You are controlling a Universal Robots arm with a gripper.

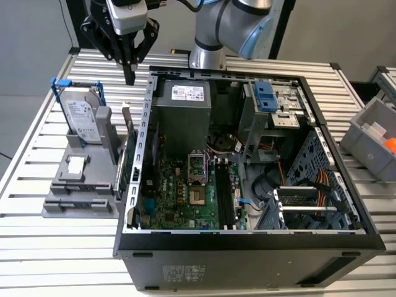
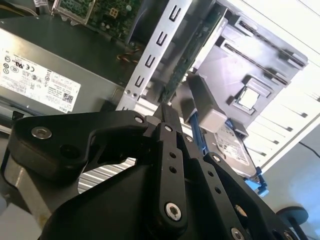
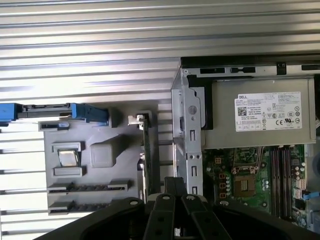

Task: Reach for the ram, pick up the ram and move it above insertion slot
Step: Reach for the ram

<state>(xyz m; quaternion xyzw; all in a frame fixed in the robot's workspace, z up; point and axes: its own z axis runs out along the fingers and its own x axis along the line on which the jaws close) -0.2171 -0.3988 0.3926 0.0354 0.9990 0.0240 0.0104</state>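
Ram stick [image 1: 128,148] stood on edge just outside the computer case [image 1: 247,260], gripper [image 1: 129,75] hung high beside that case's wall, jaws together.

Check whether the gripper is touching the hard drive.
Apart. In the exterior view the gripper hangs clear of the hard drive, with bare slats of the table showing between them.

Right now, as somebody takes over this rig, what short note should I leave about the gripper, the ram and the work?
Gripper: shut, holding nothing, raised near the grey holder, outside the open computer case.
Ram: perhaps the dark strips standing in the holder's slots; I cannot tell for sure.
Insertion slots: inside the case.
Done: nothing gripped yet.
Left: reach, pick-up, move above the slot.
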